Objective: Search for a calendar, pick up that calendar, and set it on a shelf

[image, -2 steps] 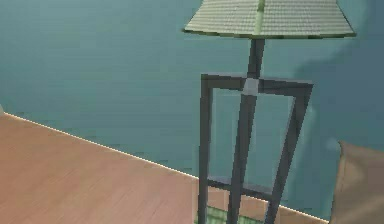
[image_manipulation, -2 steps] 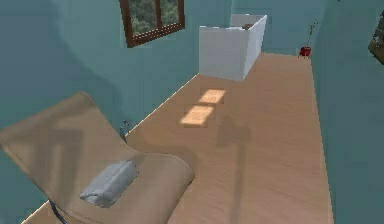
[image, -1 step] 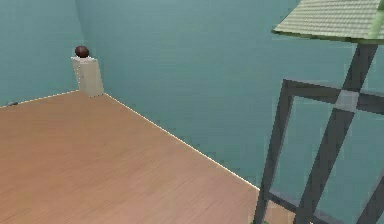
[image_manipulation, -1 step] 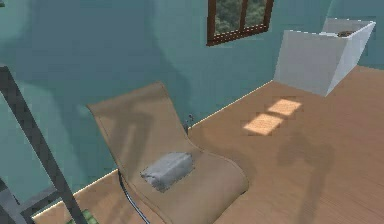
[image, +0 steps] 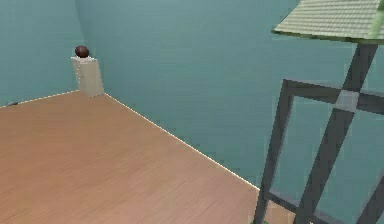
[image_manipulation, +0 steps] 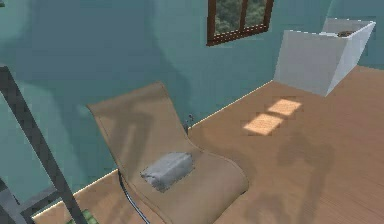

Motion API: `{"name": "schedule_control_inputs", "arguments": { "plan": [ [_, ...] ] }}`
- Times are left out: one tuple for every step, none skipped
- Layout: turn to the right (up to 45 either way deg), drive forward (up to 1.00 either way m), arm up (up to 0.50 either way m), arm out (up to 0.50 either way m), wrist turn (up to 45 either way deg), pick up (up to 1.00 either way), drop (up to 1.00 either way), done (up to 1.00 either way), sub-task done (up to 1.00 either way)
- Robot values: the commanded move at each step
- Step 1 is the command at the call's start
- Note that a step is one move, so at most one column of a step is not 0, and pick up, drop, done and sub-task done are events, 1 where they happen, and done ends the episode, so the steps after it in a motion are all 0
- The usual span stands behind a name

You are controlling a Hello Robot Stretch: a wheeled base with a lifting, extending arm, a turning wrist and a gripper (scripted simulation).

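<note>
**Search under way, calendar's place not yet known**

The state of the jaws cannot be told from these views. Nearest the robot stands a dark grey frame (image: 330, 140) with a pale green slatted top (image: 335, 18). Its slanted bar (image_manipulation: 35, 140) crosses the arm side view's left, and it might serve as a shelf, though that is unsure. Beyond it lies a tan lounge chair (image_manipulation: 150, 125) with a grey cushion (image_manipulation: 168, 170) on its seat. Farther out are a window (image_manipulation: 240, 18) and a white box (image_manipulation: 315, 58). Ahead, a pale pedestal (image: 89, 76) in the far corner bears a dark round thing (image: 82, 51).

Where the calendar is cannot be told, so the step is judged to be searching. A calendar is likely light and thin, with floppy leaves that could bend or slip. The stiffer bound edge looks the best place to take hold
</note>
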Motion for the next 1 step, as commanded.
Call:
{"name": "schedule_control_inputs", "arguments": {
  "plan": [
    [0.0, 0.0, 0.0, 0.5, 0.0, 0.0, 0.0, 0.0, 0.0]
  ]
}}
